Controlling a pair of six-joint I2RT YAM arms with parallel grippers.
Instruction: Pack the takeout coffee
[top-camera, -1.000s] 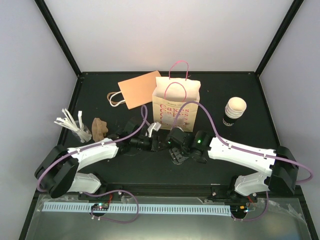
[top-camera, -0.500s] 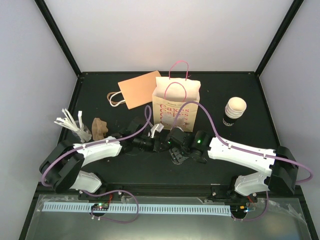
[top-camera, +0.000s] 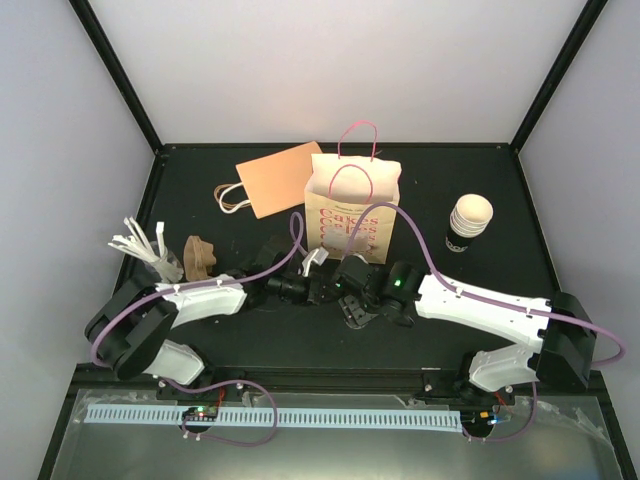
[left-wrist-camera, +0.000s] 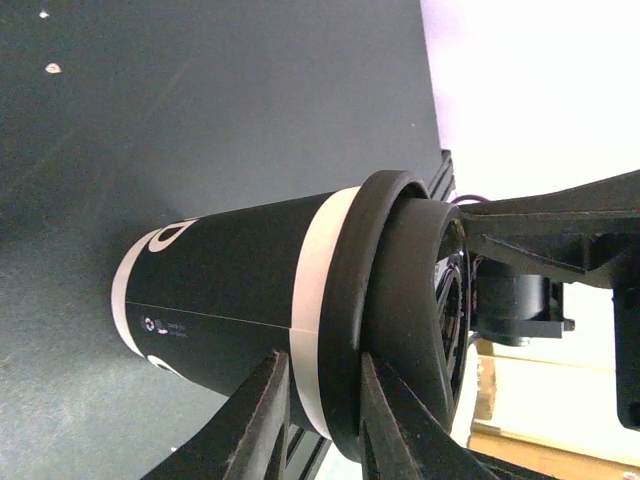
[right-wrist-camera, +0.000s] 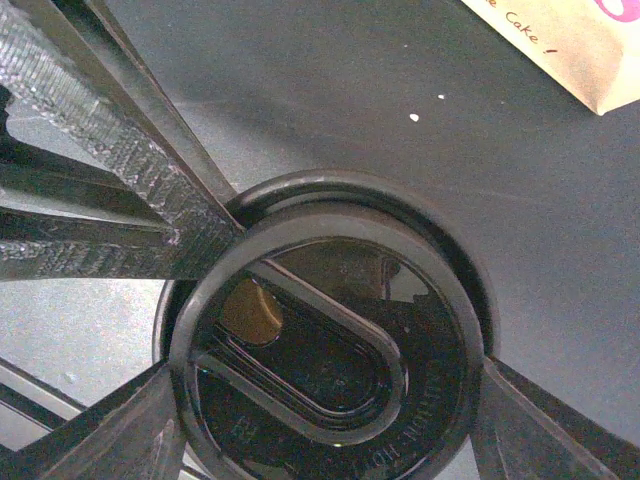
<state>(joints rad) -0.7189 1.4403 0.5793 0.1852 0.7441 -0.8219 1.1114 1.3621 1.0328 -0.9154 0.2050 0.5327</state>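
I have both grippers meeting on the coffee cup (left-wrist-camera: 230, 280), a black one with a white band under its black lid (right-wrist-camera: 330, 370), just in front of the bag (top-camera: 352, 215). In the left wrist view the cup lies across the frame right above my left gripper (left-wrist-camera: 322, 368). Its two fingers (left-wrist-camera: 262, 425) stand only narrowly apart, and the white band and the lid's rim show in the gap between them. I cannot tell whether those fingers are pressing the rim or merely sitting close to it. My right gripper (right-wrist-camera: 340, 300) looks straight down on the lid: its own two fingers come in from the lower left and lower right, on either side of the lid — so the right fingers are clamped across the lid. A corner of the bag shows just beyond those fingers, near but not touching them. Whether the cup's base rests on the table (left-wrist-camera: 200, 100) I cannot make out. In the top view the ribbed cup (top-camera: 470, 222) — cream above, dark below — stands well apart from both sets of fingers, out beyond the right arm. The pulp carrier (top-camera: 200, 257) and the white sticks (top-camera: 140, 245) sit well outside the left fingers, back by that arm. A flat orange bag (top-camera: 280, 178) lies farther off, beside the standing bag.
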